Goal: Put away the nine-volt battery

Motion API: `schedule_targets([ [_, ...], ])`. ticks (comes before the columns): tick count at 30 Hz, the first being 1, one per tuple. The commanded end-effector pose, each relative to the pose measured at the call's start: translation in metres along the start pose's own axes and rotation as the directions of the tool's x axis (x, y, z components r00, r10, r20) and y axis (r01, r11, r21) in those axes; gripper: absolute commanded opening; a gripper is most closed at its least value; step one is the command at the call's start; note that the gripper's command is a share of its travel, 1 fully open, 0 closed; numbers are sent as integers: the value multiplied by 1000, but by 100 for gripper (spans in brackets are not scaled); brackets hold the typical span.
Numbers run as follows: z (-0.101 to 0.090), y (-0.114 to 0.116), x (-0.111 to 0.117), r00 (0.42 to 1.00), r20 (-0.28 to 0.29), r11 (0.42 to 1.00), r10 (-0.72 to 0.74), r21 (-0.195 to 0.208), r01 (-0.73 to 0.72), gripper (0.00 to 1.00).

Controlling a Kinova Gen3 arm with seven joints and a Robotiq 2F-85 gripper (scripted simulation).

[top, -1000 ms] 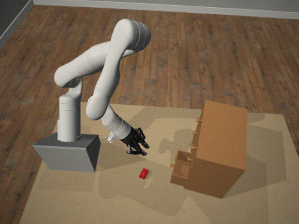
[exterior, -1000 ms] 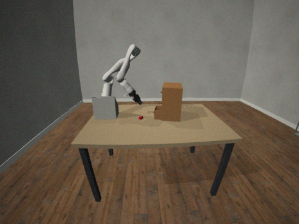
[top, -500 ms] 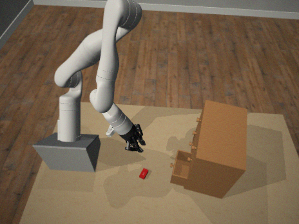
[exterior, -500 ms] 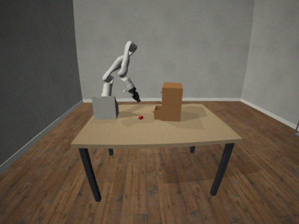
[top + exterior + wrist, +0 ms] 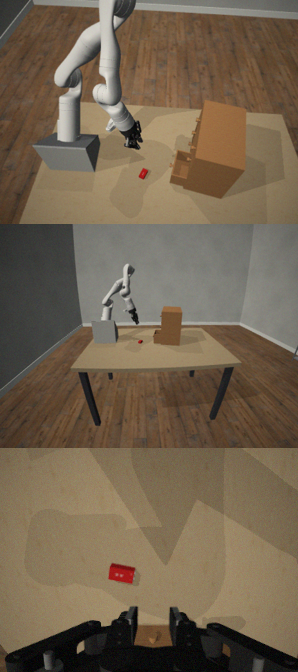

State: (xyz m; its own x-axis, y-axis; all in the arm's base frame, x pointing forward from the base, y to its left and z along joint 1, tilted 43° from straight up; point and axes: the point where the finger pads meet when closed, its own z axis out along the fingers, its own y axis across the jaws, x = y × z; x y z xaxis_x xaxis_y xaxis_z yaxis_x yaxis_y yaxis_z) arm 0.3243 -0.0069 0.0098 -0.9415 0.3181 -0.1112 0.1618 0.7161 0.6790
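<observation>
Battery (image 5: 143, 174) (image 5: 140, 342) (image 5: 122, 573) lies between the chest (image 5: 221, 135) (image 5: 171, 326) and the table's (image 5: 80, 206) (image 5: 157, 366) (image 5: 260, 593) robot-side edge, probably rigid and fairly light; grip its long sides at mid-length. Claw (image 5: 135, 146) (image 5: 137, 323) (image 5: 153, 616) hangs above, fingers partly apart, empty.

Compared with a second ago, the white arm (image 5: 110, 48) (image 5: 126, 282) has a higher bend in the exterior view, drawn toward 11 o'clock. Seen from the top, its lower joint has shifted toward 1 o'clock. The black gripper (image 5: 133, 145) (image 5: 137, 322) (image 5: 153, 616) has edged toward 11 o'clock in both outside views and now points more steeply down, nearer 5 o'clock in the exterior view.
</observation>
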Motion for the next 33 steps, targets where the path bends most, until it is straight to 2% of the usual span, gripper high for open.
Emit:
schedule_targets([
  [1, -5, 0, -5, 1000, -18, 1000, -13, 3, 13, 33],
  [14, -35, 2, 2, 980, -201, 1000, -12, 8, 13, 33],
  [16, -35, 2, 2, 980, -201, 1000, -12, 8, 13, 33],
  [26, -52, 3, 6, 950, -313, 1000, -11, 8, 14, 33],
  [33, -57, 2, 8, 939, -343, 1000, -9, 11, 13, 33],
])
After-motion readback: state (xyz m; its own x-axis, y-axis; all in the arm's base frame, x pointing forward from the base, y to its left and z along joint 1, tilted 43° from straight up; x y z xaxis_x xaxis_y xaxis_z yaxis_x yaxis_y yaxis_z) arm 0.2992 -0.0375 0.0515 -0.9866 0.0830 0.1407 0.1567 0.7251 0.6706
